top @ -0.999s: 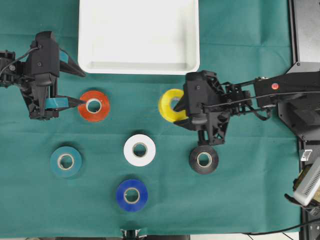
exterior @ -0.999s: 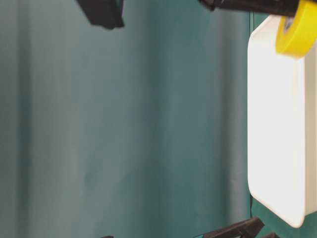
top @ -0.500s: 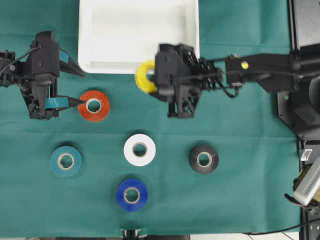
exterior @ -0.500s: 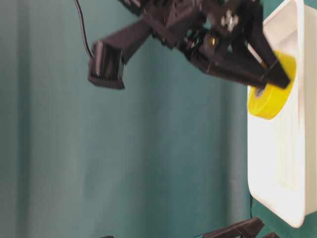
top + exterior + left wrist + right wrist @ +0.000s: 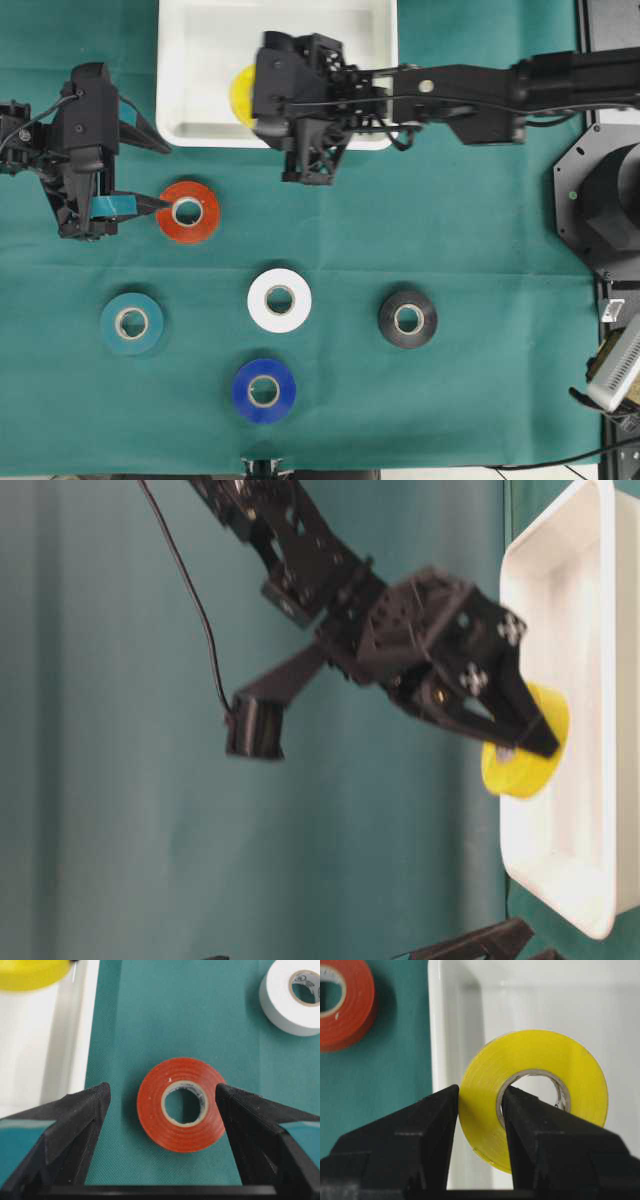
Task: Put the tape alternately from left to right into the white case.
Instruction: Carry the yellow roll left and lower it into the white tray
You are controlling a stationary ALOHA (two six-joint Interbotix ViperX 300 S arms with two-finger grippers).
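Overhead view: the right gripper [image 5: 262, 95] reaches across the near rim of the white case [image 5: 200, 60], largely covering the yellow roll [image 5: 242, 92]. The right wrist view alone shows the grip: fingers clamped through the wall of the roll [image 5: 535, 1095], one in the core, one outside. The table-level view shows the roll [image 5: 525, 765] held clear above the case floor. The left gripper [image 5: 162, 1105] stands open astride the red roll [image 5: 181, 1104]. Teal [image 5: 131, 323], white [image 5: 279, 300], black [image 5: 407, 319] and blue [image 5: 264, 390] rolls lie on the cloth [image 5: 480, 380].
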